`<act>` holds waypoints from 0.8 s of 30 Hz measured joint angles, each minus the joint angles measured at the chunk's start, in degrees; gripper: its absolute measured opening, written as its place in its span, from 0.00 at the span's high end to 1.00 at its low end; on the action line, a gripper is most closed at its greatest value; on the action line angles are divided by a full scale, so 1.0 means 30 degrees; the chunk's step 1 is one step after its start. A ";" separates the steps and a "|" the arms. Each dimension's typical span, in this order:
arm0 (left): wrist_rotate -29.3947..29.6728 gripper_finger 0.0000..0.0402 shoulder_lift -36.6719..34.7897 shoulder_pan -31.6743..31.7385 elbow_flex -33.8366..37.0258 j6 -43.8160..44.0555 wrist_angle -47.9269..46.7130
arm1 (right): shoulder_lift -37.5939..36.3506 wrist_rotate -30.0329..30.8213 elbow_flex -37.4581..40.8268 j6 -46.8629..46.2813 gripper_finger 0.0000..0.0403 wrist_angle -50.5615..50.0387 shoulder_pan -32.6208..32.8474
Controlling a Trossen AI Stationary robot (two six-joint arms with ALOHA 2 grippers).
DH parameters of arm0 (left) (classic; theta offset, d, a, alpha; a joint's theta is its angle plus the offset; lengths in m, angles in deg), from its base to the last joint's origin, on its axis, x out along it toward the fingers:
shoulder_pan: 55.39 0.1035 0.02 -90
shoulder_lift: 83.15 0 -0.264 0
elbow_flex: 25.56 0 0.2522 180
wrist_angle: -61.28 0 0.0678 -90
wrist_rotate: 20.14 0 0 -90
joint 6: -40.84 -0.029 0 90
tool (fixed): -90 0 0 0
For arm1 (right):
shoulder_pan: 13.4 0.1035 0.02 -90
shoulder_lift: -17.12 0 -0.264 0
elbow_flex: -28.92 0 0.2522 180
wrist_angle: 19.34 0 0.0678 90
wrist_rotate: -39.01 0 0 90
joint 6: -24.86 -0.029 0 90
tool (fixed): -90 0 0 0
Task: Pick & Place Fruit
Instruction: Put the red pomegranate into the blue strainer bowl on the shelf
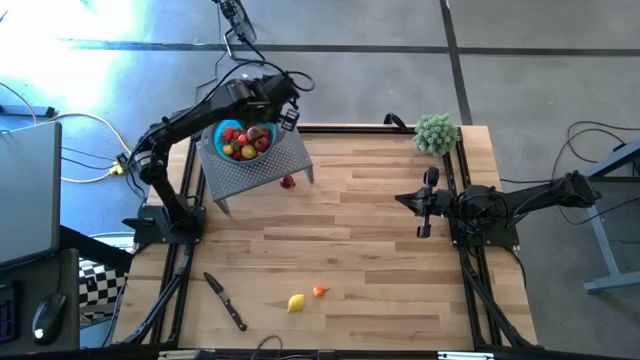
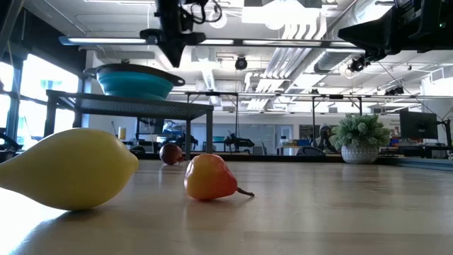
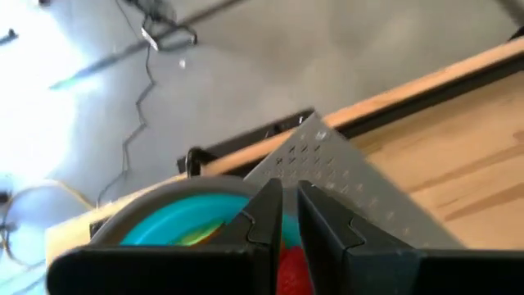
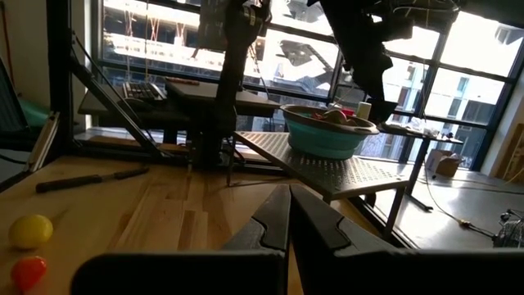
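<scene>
Teal bowl (image 1: 243, 141) brims with fruit (image 1: 236, 139) on a perforated stand (image 1: 262, 167); the left gripper (image 1: 288, 118) hovers above, fingers nearly together, empty; the right gripper (image 1: 424, 203) waits, clenched.

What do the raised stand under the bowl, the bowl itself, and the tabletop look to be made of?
Stand: grey perforated sheet metal, matte, going by the punched hole pattern. Teal bowl: probably plastic or silicone, with its smooth uniform colour and stepped wall. Tabletop: light wood planks, visible grain and joints, low sheen.
</scene>
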 joint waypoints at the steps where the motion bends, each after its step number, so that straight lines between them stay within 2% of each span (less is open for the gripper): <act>1: 0.0402 0.91 -0.0032 -0.0334 0.0003 -0.0072 0.0311 | 0.0000 -0.0002 0.0000 0.0000 0.99 -0.0012 -0.0003; 5: 0.1828 0.91 -0.0110 -0.2385 0.0005 -0.2143 0.1814 | 0.0000 -0.0001 0.0000 0.0000 0.99 -0.0213 -0.0002; 8: 0.1856 0.91 -0.0110 -0.3748 0.0005 -0.3693 0.2739 | 0.0000 0.0003 0.0000 0.0002 0.99 -0.0238 -0.0003; 12: 0.1681 0.91 -0.0110 -0.4991 0.0009 -0.4383 0.4309 | 0.0000 0.0003 0.0000 0.0007 0.99 -0.0248 -0.0002; 17: -0.1101 0.91 -0.0424 -0.6358 0.2094 -0.5816 0.8834 | 0.0000 -0.0001 0.0000 -0.0056 0.99 -0.0248 0.0002; 24: -0.6909 0.91 -0.0872 -0.7417 0.7576 -0.7153 1.8689 | 0.0000 -0.0004 0.0000 -0.0080 0.99 -0.0276 0.0004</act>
